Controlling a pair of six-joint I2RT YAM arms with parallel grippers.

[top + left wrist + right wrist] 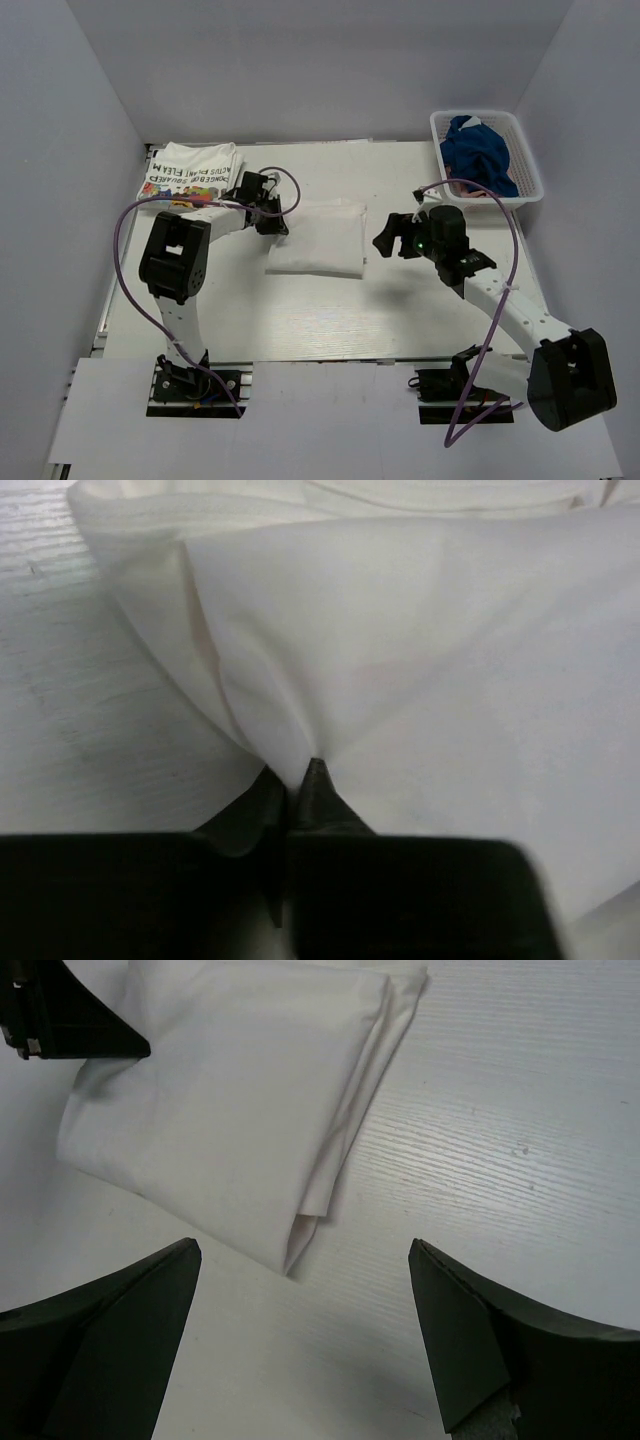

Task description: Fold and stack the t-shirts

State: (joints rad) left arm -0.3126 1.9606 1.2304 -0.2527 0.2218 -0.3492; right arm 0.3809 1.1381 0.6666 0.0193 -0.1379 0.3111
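Left fingers (pixel 300 780) grip the folded tee (pixel 320 238) by its left edge (probably bound for the lettered tee (pixel 190 170)). Right fingers (pixel 303 1247) hang open nearby

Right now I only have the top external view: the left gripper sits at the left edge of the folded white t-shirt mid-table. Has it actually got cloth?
Observer: Yes. The left wrist view shows the left gripper closed on a pinched-up ridge of the folded white t-shirt.
Operator: And the right one?
Observer: The right wrist view shows the right gripper wide open and holding nothing. In that view the shirt's corner appears in the gap between its fingers.
Operator: Is the fold tidy at that corner?
Observer: Not quite. Seen from the right wrist, the layers gape slightly there.
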